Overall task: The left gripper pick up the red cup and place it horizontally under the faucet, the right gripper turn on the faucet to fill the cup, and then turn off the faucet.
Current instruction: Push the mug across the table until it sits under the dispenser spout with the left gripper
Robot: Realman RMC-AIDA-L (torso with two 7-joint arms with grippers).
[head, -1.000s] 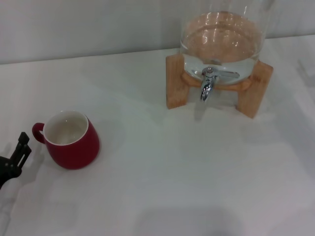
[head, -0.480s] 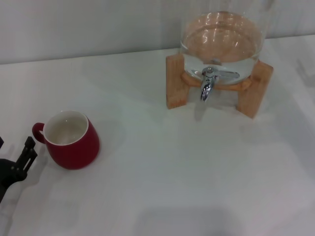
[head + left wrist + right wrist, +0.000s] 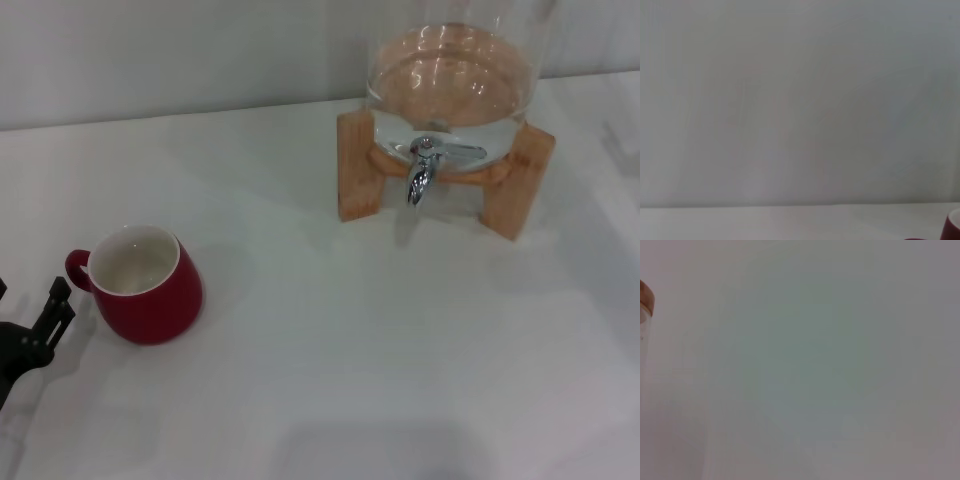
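The red cup stands upright on the white table at the left, its handle pointing left. A sliver of it shows in the left wrist view. My left gripper is at the far left edge, just left of the cup's handle and apart from it, with its black fingers spread open and empty. The chrome faucet sticks out of the glass dispenser on its wooden stand at the back right, spout down. My right gripper is out of view.
The white table runs to a pale wall at the back. In the right wrist view only the dispenser's edge shows against the wall.
My left gripper has shifted a little to the right, towards the cup's handle, then held still. The cup and the faucet have not moved.
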